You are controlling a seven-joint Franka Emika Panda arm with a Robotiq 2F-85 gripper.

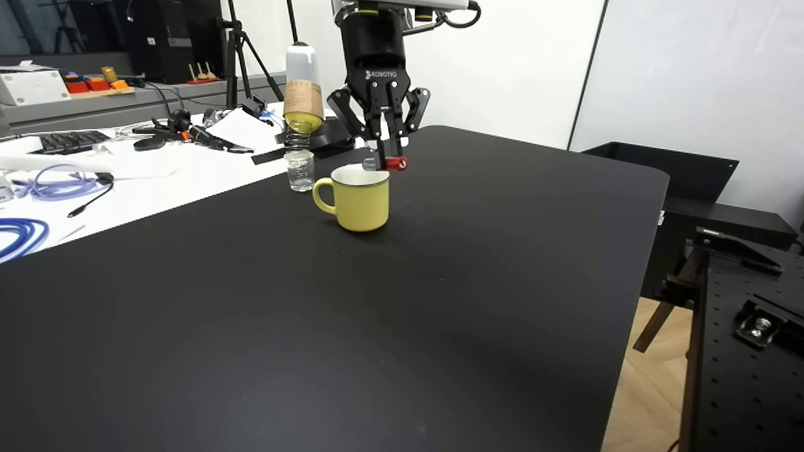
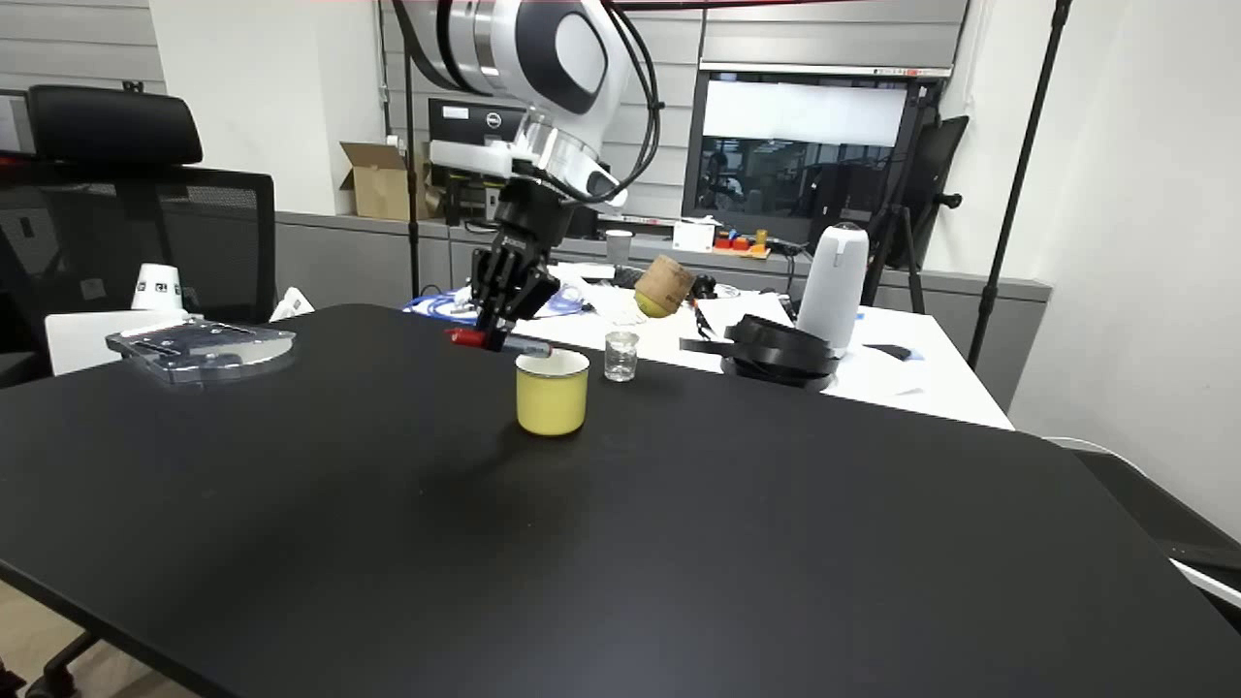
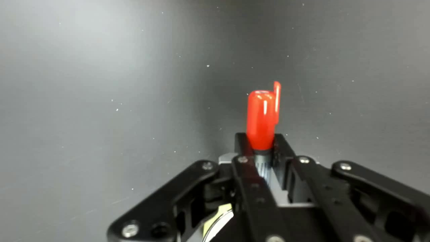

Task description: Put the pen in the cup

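Black table [image 1: 251, 345] with rounded corners, bearing the scene; in both exterior views its surface runs on widely toward the near side, giving broad room there. White desk [image 1: 151, 194] along the far left edge in an exterior view. Robot arm [image 2: 553, 78], reaching down over the far part of the table. Black perforated bench [image 1: 760, 376], standing past the right edge in an exterior view, with pale floor [image 1: 653, 376] between bench and table. Clear plate [image 2: 204, 349] at the far left edge in an exterior view, well apart from the claw [image 3: 262, 144]. The claw hangs above the table, its fingers pinching the pen [image 3: 260, 121] where the red cap meets the body. The cup [image 1: 361, 204], a pale yellow mug, upright near the claw; handle turned left in an exterior view; closer to the edge along the desk than to the near side. Small glass jar [image 2: 620, 359], just beside the cup, to its right in an exterior view. The pen, held off the table and outside the cup, lies crosswise and nearly level in the claw, red cap projecting on one side, greyish body on the other. In an exterior view the cap points left and the body right, toward the cup; in both exterior views the tip of the body appears against the cup's rim, though whether it touches the rim or stands over the opening cannot be told.
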